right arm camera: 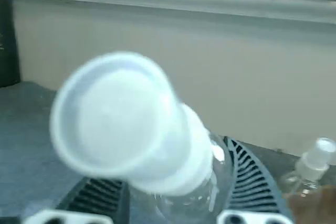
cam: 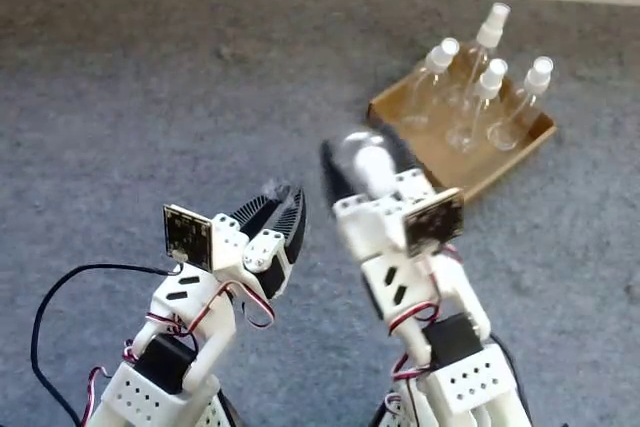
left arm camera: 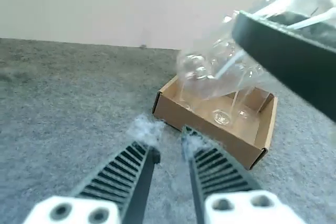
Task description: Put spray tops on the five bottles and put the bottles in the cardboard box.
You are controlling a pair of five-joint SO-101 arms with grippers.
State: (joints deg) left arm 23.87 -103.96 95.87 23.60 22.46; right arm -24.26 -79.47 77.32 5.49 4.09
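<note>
My right gripper is shut on a clear bottle with a white spray top, held up above the carpet just short of the cardboard box. In the right wrist view the bottle's white cap points at the camera, between the gripper's dark fingers. Several capped bottles stand upright in the box. My left gripper is nearly shut and holds nothing, to the left of the right arm. Its wrist view shows the gripper facing the box, with the held bottle above.
Grey carpet covers the floor all around. A pale wall runs behind the box. Cables trail from the left arm's base at the near left.
</note>
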